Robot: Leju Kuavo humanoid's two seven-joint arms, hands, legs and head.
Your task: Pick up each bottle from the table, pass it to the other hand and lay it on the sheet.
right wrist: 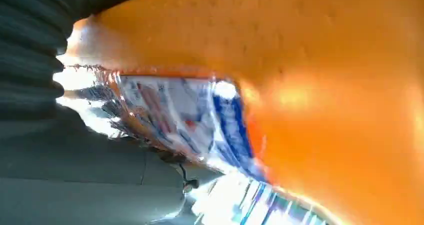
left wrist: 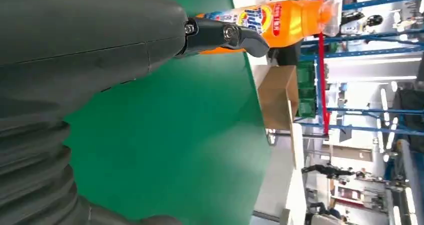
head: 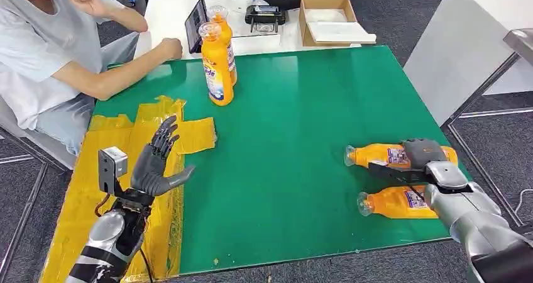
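Nearest the robot, its left hand (head: 158, 163) hovers palm-open above the yellow sheet (head: 82, 201), fingers spread and holding nothing; the sheet lies taped along the left part of the green table (head: 302, 126). In the left wrist view, a dark fingertip of that hand crosses in front of an upright orange bottle beyond it without touching it.

On the right side of the table, two orange bottles lie on their sides, caps pointing toward the table's middle. The nearer lying bottle (head: 396, 202) rests just beside the right forearm. The right hand (head: 422, 157) sits on top of the farther lying bottle (head: 377, 155), its grey fingers wrapped over the bottle's labelled middle; the right wrist view shows the orange body and blue-and-white label (right wrist: 200, 120) pressed close against the hand. Whether the bottle has left the tabletop cannot be told.

Farther off, near the table's far edge, two more orange bottles stand upright, the front standing bottle (head: 217, 63) partly covering the rear standing bottle (head: 225, 28).

Beyond them, a white desk (head: 170, 12) carries a tablet (head: 197, 24), a black device (head: 266, 17) and an open cardboard box (head: 329, 20). A person (head: 56, 50) in a light shirt sits at the far left, one forearm resting on the table's corner.
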